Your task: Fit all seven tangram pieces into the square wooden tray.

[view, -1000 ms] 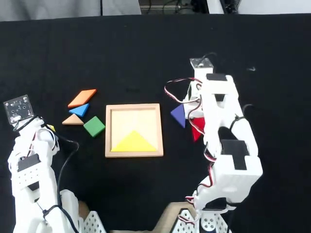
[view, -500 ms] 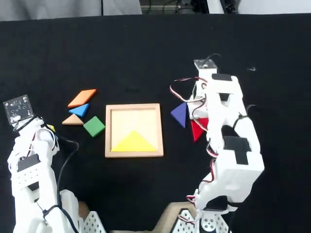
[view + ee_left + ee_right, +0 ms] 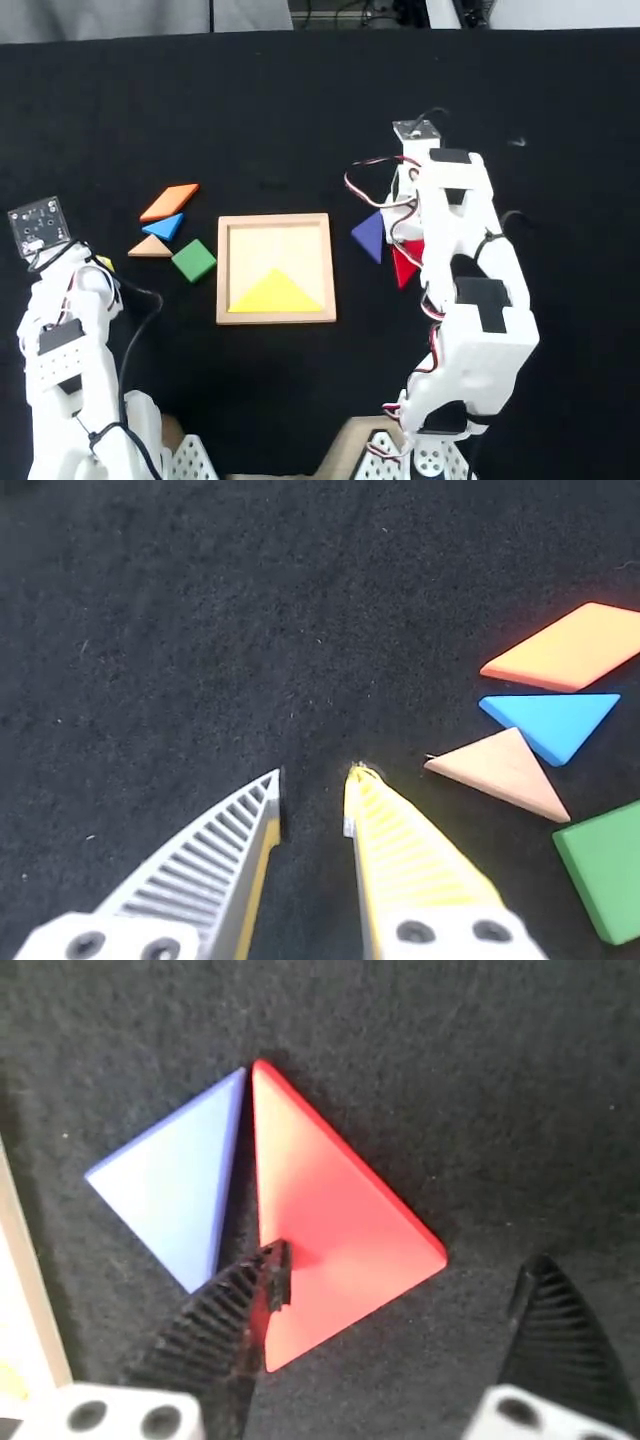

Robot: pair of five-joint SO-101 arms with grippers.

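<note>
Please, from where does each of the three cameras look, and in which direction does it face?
High view: fixed above the table, looking down on the wooden tray, the left arm and the right arm.
Left wrist view: on the left wrist, looking down past the open left gripper at the orange parallelogram and green square.
Right wrist view: on the right wrist, looking down past the open right gripper at the red triangle and purple triangle.
Shared: the high view shows these four pieces too.

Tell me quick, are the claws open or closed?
Left claw: open, holding nothing.
Right claw: open over the red triangle, holding nothing.
</note>
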